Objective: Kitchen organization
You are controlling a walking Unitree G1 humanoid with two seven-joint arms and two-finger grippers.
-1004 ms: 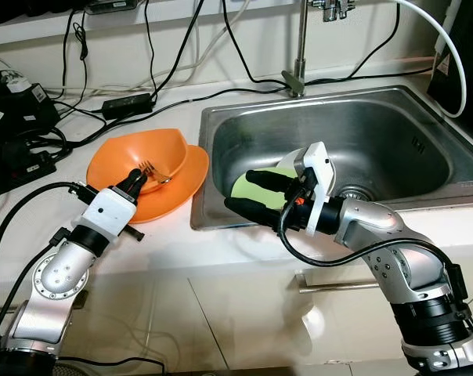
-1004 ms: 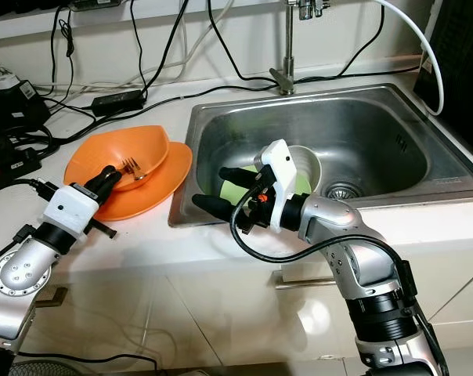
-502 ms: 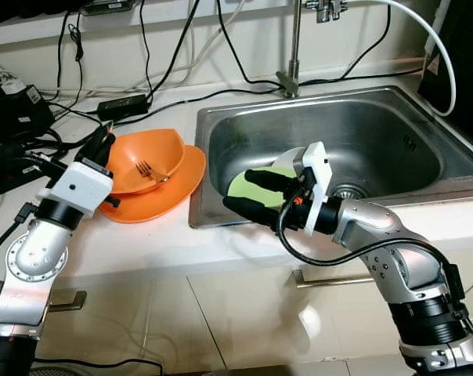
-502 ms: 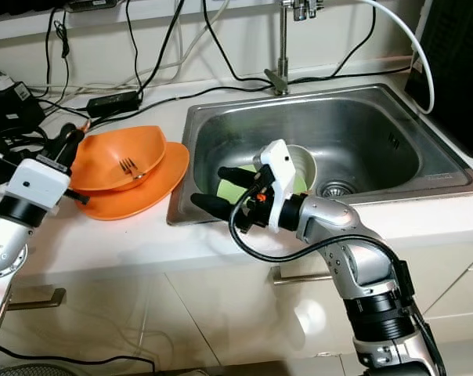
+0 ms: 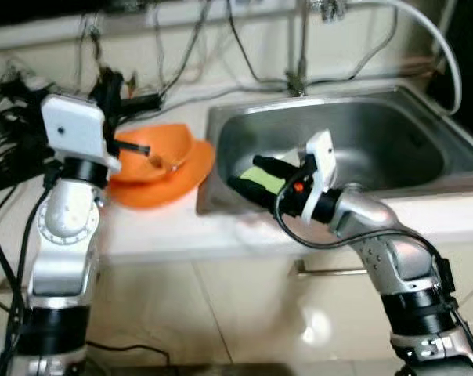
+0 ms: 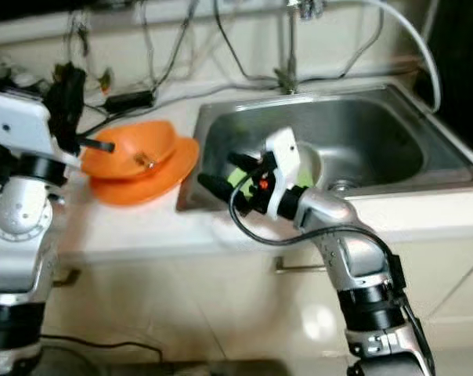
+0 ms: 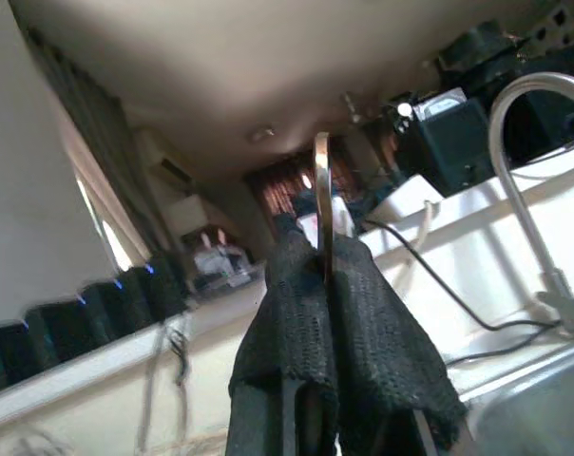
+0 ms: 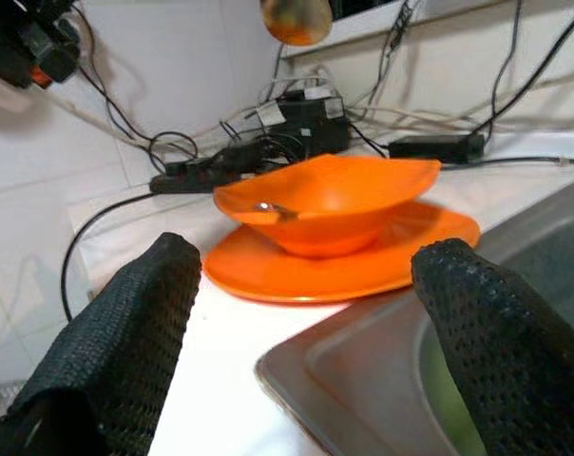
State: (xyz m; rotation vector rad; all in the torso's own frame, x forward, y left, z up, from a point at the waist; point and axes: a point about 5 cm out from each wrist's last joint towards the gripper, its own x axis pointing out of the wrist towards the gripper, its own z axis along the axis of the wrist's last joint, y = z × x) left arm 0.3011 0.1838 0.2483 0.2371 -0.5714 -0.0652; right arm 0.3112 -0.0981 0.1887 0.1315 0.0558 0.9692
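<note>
The right gripper (image 5: 248,174) reaches out over the near edge of the sink (image 5: 393,117), and its two black fingers (image 8: 125,332) are spread wide apart with nothing between them. Just behind them, inside the sink, sits a green bowl (image 5: 261,181). On the white counter (image 5: 166,235) beside the sink, an orange bowl (image 5: 154,153) sits on an orange plate (image 5: 162,184), and a fork (image 8: 268,208) lies in the bowl. The left gripper (image 7: 325,285) is lifted high above the counter, near the back wall. Its fingers are pressed tight on a thin metal piece (image 7: 321,190) that sticks up between them; what that piece is cannot be told. Farther back, black cables (image 5: 244,47) lie along the wall, and a faucet (image 5: 303,47) stands behind the sink.
</note>
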